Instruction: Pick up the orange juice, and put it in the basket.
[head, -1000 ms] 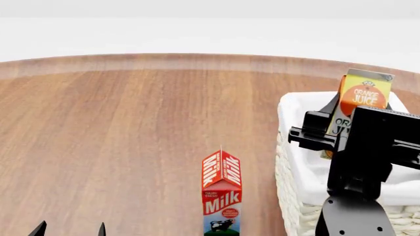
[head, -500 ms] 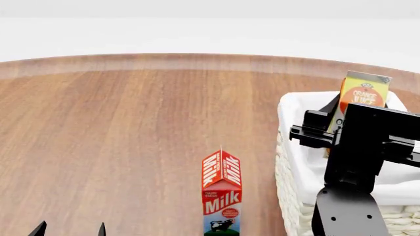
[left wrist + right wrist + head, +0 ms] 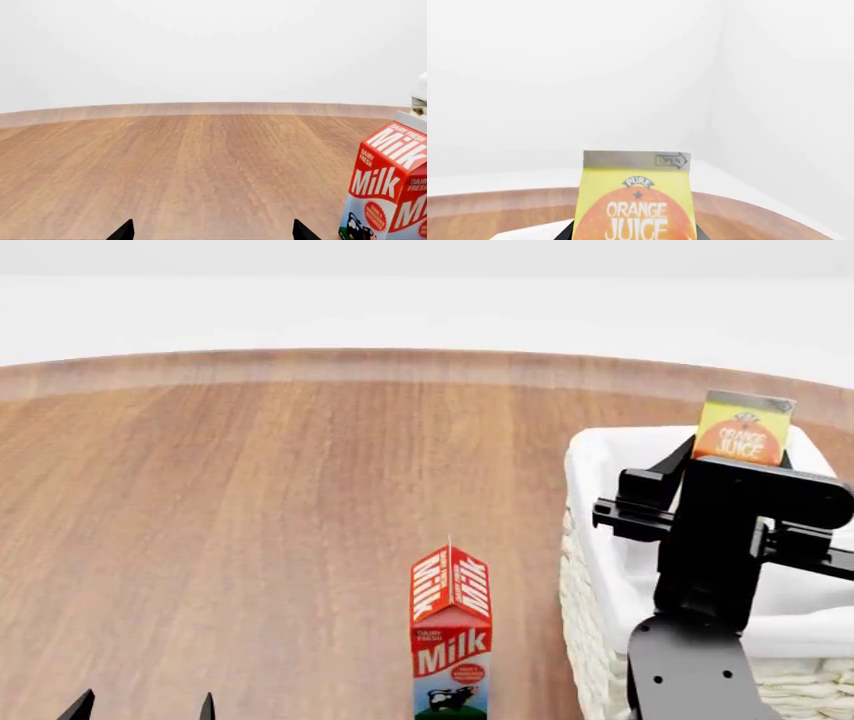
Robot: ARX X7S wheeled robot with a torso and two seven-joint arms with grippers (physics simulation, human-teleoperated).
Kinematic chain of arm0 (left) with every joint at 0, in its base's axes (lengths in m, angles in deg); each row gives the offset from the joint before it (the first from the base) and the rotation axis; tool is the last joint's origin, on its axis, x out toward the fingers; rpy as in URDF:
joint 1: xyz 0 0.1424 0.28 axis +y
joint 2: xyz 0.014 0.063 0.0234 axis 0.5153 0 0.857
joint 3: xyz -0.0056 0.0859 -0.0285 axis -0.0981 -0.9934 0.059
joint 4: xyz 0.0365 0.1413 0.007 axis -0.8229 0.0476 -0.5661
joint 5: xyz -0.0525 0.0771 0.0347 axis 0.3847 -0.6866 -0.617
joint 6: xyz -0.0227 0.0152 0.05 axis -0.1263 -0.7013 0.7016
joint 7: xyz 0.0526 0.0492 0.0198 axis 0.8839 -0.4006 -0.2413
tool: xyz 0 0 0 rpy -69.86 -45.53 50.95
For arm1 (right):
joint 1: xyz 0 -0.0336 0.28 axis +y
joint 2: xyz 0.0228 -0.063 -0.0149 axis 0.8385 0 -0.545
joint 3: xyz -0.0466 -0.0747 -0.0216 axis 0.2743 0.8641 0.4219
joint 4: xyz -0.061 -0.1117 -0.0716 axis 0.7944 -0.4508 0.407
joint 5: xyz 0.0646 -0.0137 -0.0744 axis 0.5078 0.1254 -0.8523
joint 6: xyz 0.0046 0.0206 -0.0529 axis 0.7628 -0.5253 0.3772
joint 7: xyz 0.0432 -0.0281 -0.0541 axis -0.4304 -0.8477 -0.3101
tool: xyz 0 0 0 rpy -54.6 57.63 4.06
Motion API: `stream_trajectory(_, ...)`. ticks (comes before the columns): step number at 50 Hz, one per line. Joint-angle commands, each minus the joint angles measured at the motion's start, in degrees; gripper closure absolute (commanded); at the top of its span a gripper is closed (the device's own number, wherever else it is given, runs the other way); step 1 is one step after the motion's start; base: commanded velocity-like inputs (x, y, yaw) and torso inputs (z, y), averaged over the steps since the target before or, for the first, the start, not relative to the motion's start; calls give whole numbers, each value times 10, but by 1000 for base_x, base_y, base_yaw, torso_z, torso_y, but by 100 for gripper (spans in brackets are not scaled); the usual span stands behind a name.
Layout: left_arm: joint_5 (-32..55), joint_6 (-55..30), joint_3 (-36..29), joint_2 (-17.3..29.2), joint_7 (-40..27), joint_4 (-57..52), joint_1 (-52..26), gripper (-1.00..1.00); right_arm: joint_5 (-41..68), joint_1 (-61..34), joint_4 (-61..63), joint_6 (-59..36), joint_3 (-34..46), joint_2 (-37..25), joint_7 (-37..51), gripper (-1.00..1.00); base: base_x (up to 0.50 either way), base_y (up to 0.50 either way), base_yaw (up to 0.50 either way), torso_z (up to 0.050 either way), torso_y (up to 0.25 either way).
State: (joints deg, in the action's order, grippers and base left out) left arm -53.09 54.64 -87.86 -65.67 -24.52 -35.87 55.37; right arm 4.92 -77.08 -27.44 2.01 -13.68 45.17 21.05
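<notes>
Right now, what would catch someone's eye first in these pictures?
Probably the orange juice carton, held by the right gripper over the white wicker basket at the table's right. Next, the red-and-white milk carton standing alone on the wooden table left of the basket.

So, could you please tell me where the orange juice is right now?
In the head view, the orange juice is at the right, upright in the right pincer above the basket, well beyond the milk carton.

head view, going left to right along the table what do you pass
left gripper tips at the bottom edge → milk carton → basket → right gripper over the basket, holding the orange juice
</notes>
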Motion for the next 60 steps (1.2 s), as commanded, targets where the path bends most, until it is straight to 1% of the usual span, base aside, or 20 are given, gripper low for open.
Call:
stream_trajectory(1,1,1,-1,1,-1,0,0,-100,-31,-22,-47,29,4,6,-3,100,0,0,0,0,0)
stream_trajectory(18,2,1,-4,2,-3,0,-1,-100,-31,-50,-149,89,3,19,-6,100,0,0,0,1,1)
stream_trajectory(32,4,2,-5,3,-4,1,-2,-100,-31,-62,-185,102,5,24,-5,100,0,0,0,0,1)
stream_trajectory(33,4,2,-5,4,-4,1,-2,-100,-34,-67,-197,105,7,26,-5,-100,0,0,0,0,0)
stream_trajectory(47,5,3,-7,5,-6,1,-2,-100,-29,-45,-121,66,9,18,-1,-100,0,0,0,0,0)
stream_trajectory(60,6,3,-9,6,-7,1,-3,-100,-13,11,26,19,9,2,-5,-100,0,0,0,0,0)
